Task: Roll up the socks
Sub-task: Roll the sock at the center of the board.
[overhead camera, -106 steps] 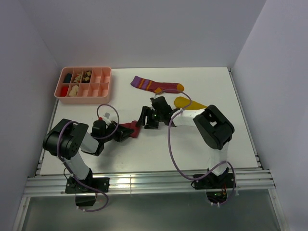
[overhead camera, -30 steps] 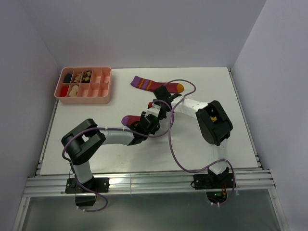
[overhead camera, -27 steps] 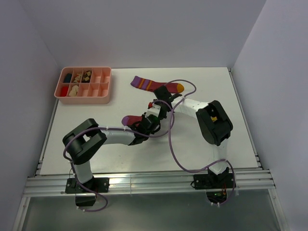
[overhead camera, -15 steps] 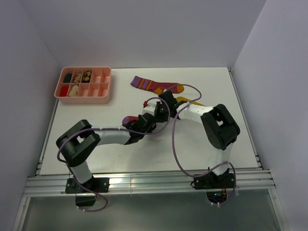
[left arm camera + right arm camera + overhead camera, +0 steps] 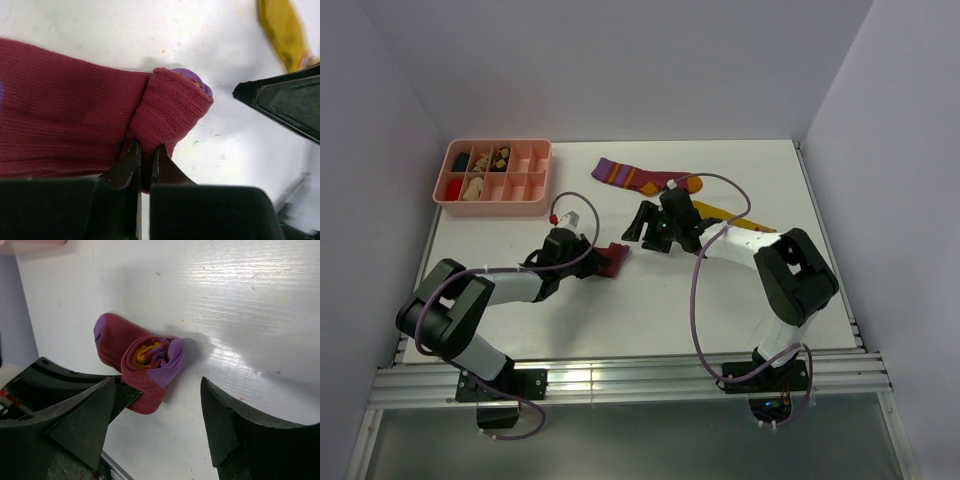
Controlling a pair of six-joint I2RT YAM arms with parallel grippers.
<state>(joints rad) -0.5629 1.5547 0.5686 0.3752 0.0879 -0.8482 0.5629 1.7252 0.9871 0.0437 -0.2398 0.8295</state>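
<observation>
Your left pincer (image 5: 145, 159) is clamped shut on the rolled end of the maroon sock (image 5: 167, 112), which lies near the middle of the surface (image 5: 650, 310). Your right pincer (image 5: 159, 390) stands wide open, holding nothing, just beside the roll.

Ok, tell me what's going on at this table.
Two robot arms are rolling socks. The left gripper is pinched shut on a partly rolled maroon sock, purple and orange showing at the roll's core. The right gripper stands open just apart from the roll. A second maroon sock lies flat farther back, and a yellow sock lies partly under the right arm.
</observation>
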